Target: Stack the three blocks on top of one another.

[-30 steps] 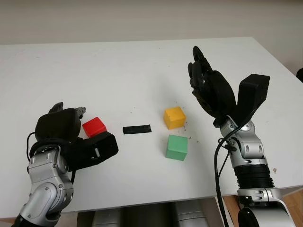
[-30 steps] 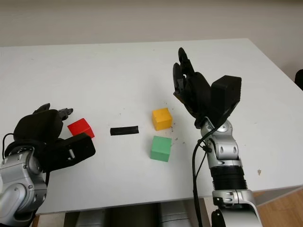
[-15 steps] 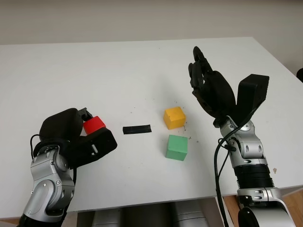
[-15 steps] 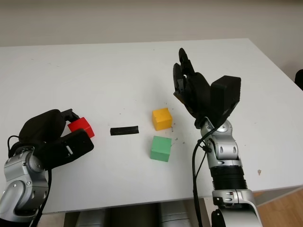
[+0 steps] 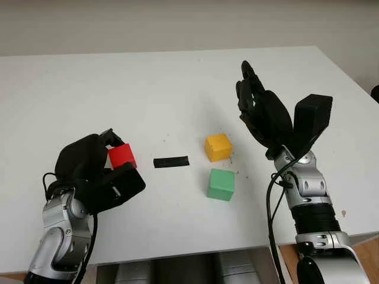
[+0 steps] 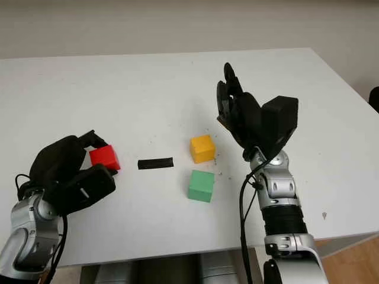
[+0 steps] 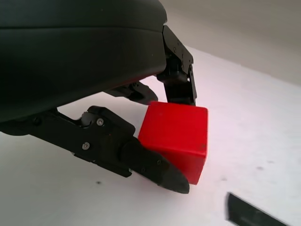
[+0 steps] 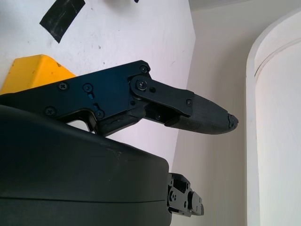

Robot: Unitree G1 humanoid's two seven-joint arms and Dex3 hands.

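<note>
My left hand (image 5: 115, 160) is shut on the red block (image 5: 121, 156) at the table's front left, holding it still on the table; in the left wrist view the red block (image 7: 176, 138) sits between the black fingers (image 7: 155, 167). The yellow block (image 5: 218, 147) and the green block (image 5: 221, 184) sit apart on the table near the middle, green in front of yellow. My right hand (image 5: 254, 106) is open, held up above the table to the right of the yellow block (image 8: 33, 73).
A strip of black tape (image 5: 171, 161) lies on the white table (image 5: 148, 89) between the red and yellow blocks. The table's right edge runs well to the right of the right arm.
My left hand has closed on the red block and shifted it a little to the right. The right hand has stayed in place.
</note>
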